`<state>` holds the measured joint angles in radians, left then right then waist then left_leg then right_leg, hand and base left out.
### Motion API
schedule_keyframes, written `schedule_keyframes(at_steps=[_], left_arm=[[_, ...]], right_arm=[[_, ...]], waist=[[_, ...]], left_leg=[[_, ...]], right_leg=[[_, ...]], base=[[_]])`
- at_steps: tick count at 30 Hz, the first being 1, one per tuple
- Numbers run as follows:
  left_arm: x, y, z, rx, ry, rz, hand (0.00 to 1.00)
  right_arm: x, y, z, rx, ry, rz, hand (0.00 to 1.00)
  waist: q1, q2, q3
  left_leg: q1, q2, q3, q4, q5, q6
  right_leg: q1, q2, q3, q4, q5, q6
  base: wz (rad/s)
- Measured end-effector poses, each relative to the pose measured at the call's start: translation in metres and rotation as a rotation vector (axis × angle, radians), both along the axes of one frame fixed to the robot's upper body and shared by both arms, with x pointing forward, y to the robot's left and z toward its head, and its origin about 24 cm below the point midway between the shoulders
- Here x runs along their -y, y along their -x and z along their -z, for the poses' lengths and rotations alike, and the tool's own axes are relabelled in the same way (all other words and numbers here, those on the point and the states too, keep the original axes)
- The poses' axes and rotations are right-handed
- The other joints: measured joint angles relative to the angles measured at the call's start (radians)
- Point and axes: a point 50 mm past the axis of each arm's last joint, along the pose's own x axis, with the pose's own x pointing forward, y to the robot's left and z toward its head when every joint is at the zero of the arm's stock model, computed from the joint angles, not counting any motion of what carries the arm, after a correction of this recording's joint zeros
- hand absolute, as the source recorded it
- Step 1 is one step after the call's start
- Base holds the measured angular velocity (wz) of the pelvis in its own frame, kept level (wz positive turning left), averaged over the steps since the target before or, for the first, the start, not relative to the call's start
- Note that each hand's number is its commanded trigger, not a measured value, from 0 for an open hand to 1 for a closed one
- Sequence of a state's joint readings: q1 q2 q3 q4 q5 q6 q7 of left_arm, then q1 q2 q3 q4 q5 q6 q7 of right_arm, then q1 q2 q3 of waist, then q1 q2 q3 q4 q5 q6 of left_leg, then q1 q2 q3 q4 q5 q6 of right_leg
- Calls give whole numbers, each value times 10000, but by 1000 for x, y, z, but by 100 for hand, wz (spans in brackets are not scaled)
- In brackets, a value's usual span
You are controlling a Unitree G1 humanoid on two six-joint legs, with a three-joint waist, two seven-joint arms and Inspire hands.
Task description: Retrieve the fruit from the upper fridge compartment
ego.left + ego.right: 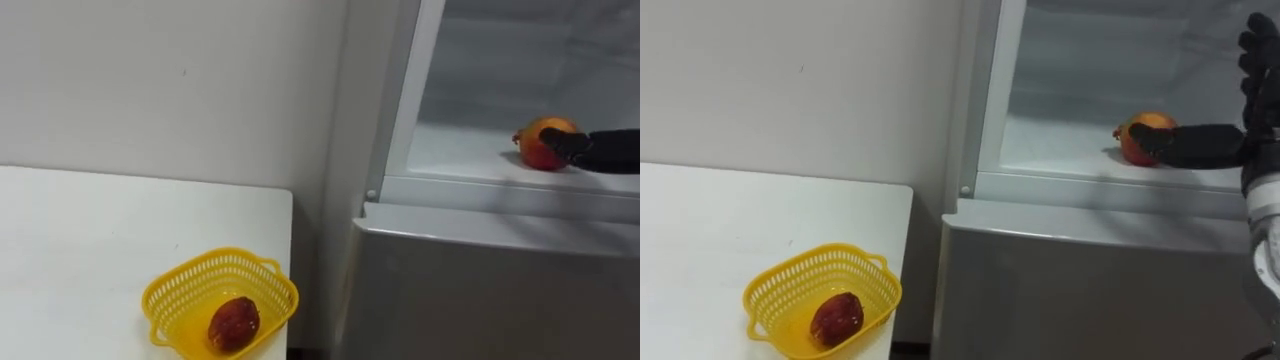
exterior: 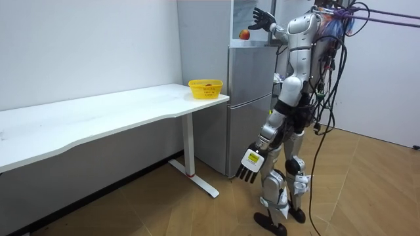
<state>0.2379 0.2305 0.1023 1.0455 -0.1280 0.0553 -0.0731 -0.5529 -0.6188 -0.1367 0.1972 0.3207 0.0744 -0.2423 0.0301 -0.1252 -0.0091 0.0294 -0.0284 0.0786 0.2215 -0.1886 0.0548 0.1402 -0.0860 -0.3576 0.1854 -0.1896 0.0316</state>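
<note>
An orange-red fruit (image 1: 1143, 136) lies on the white shelf (image 1: 1060, 150) of the open upper fridge compartment, near its front. My right hand (image 1: 1205, 146) reaches in from the right. Its thumb lies against the fruit's right side and its fingers (image 1: 1260, 70) stand straight up, open and not closed round the fruit. In the room view the same hand (image 2: 261, 18) is raised at the fridge top beside the fruit (image 2: 244, 34). My left hand (image 2: 248, 165) hangs by my thigh, fingers relaxed and empty. I stand facing the fridge.
A yellow mesh basket (image 1: 765, 290) with a dark red fruit (image 1: 837, 318) in it sits at the corner of the white table (image 1: 730, 220), left of the fridge. The grey lower fridge door (image 1: 1090, 290) is closed below the shelf.
</note>
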Motion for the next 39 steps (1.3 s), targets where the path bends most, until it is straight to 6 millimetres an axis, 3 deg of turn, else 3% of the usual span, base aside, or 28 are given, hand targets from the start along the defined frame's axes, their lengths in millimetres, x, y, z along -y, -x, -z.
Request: schedule_keyframes(at_steps=[4, 12, 17, 21, 29, 39], left_arm=[[-2, 6, -1, -217, -94, 124, 0], [-2, 18, 0, -681, 151, -14, 0], [-6, 24, -2, -781, 111, -245, 0], [-8, 28, -2, -911, 39, -279, 0], [-9, 34, -2, -1166, -48, -366, 0], [-10, 37, -2, -1374, -191, -536, 0]], right_arm=[[7, -4, -5, -239, -98, 68, 0], [14, -14, 6, -1305, -95, -186, 0], [12, -22, -2, -1382, 32, -420, 0], [12, -31, 3, -1932, 69, -489, 0], [16, -36, 18, -2731, 78, -551, 0], [16, -36, 22, -2950, 180, -476, 0]], waist=[[43, 4, -8], [68, -25, -14], [80, -234, 74], [63, -365, 10], [18, -289, 39], [31, -251, -3]], left_leg=[[-10, 5, -14, 2, 0, 0], [7, 4, -15, 24, 8, -2], [-4, 16, -27, 21, 11, -10], [-7, 5, -35, 81, 4, -4], [-187, -15, -275, 195, -11, 5], [-281, -13, -275, 189, 0, -9]], right_leg=[[14, 4, -29, 5, 0, 0], [18, 6, 4, 30, 0, -1], [12, 24, -2, 21, 0, -2], [14, 14, -31, 10, 0, -2], [-3, 6, -273, 5, 0, -2], [-53, 16, -275, 9, 1, -3]], base=[[1], [0], [0], [1], [9], [0]])
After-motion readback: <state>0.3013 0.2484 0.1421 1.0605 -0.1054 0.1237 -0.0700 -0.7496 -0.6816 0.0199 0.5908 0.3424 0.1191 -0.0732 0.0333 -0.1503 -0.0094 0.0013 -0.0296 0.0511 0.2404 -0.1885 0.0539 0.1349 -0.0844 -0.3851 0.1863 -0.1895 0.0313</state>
